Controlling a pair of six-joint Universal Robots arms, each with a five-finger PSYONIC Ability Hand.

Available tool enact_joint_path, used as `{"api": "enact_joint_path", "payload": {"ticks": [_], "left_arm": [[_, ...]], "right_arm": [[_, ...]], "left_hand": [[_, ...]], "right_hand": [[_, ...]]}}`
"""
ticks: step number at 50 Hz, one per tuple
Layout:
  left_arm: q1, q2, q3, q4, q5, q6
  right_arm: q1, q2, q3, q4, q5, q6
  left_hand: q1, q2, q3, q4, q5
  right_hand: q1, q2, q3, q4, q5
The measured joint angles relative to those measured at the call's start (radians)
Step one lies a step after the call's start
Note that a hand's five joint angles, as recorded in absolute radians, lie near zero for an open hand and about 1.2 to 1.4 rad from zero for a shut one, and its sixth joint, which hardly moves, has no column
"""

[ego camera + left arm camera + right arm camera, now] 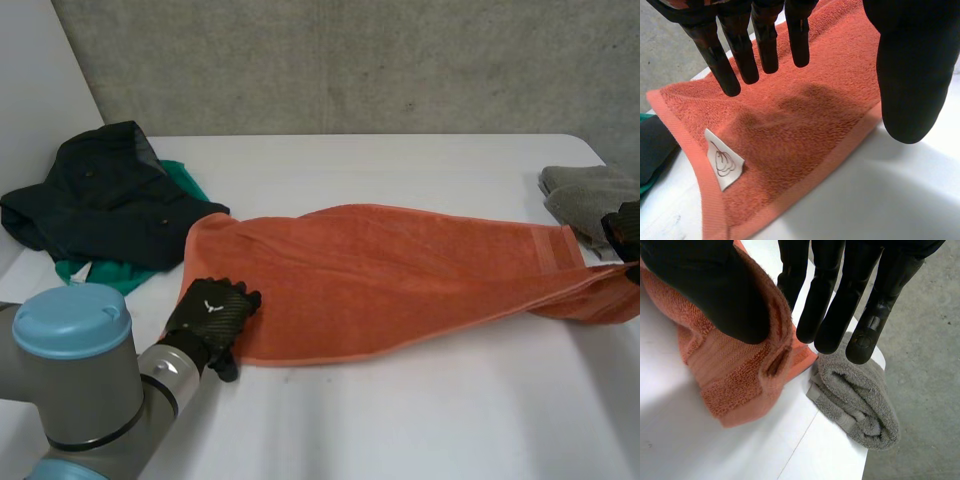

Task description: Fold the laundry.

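Left robot hand point(210, 318) sits at the near-left corner of the orange towel point(400, 270), fingers point(765, 45) straight and spread apart from the thumb, gripping nothing. In the left wrist view the fingertips hang just over that corner, and a white label point(722, 159) sits on the towel next to the hem below them.

Right robot hand point(625, 232) is at the towel's opposite end, at the table's right side. Right wrist view: the towel's end runs up between the thumb point(705, 285) and the straight fingers, so it is clamped on the cloth there. Below the thumb the end is bunched into a thick fold hanging above the table point(400, 420).

Towel lies lengthwise across the middle of the table, stretched between the 2 hands, mostly flat, narrowing toward the right end.

1 folded grey towel point(590, 195) is at the table's far-right corner, just beside the orange towel's end and under the right fingertips in the wrist view.

Far left: a dark garment point(100, 195) heaped over a green cloth point(110, 272), the heap touching the orange towel's far-left corner.
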Motion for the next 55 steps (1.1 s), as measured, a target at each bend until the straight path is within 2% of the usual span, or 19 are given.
{"api": "enact_joint_path", "payload": {"ticks": [12, 26, 32, 36, 39, 41, 54, 55], "left_arm": [[0.002, -0.062, 0.051, 0.011, -0.026, -0.001], [0.013, -0.078, 0.068, 0.019, -0.036, 0.009], [0.015, -0.098, 0.076, 0.053, -0.035, 0.027], [0.016, -0.115, 0.086, 0.085, -0.036, 0.058], [0.018, -0.127, 0.094, 0.101, -0.037, 0.084], [0.019, -0.140, 0.102, 0.111, -0.037, 0.111], [0.031, -0.130, 0.109, 0.111, -0.038, 0.177], [0.034, -0.109, 0.102, 0.106, -0.038, 0.178]], "right_arm": [[-0.002, 0.050, -0.020, -0.029, 0.003, 0.069], [0.002, 0.076, -0.015, -0.035, 0.002, 0.076], [0.005, 0.077, -0.005, -0.037, 0.001, 0.076], [0.004, 0.077, -0.001, -0.040, 0.002, 0.076], [0.003, 0.077, 0.002, -0.041, 0.001, 0.076], [0.002, 0.077, 0.005, -0.041, 0.001, 0.076], [0.003, 0.075, 0.020, -0.041, -0.003, 0.076], [0.004, 0.075, 0.022, -0.041, -0.005, 0.076]], "left_hand": [[0.092, 0.073, 0.074, 0.082, 0.077], [0.217, 0.195, 0.195, 0.202, 0.194], [0.342, 0.314, 0.314, 0.316, 0.302], [0.525, 0.495, 0.490, 0.496, 0.482], [0.574, 0.546, 0.545, 0.551, 0.537], [0.782, 0.760, 0.755, 0.765, 0.749], [0.779, 0.799, 0.794, 0.808, 0.764], [0.660, 0.656, 0.670, 0.677, 0.661]], "right_hand": [[0.000, 0.000, 0.000, 0.000, 0.000], [0.000, 0.000, 0.000, 0.000, 0.000], [0.000, 0.000, 0.000, 0.000, 0.000], [0.000, 0.000, 0.000, 0.000, 0.000], [0.000, 0.000, 0.000, 0.000, 0.000], [0.000, 0.000, 0.000, 0.000, 0.000], [0.000, 0.000, 0.000, 0.000, 0.000], [0.000, 0.000, 0.000, 0.000, 0.000]]}}
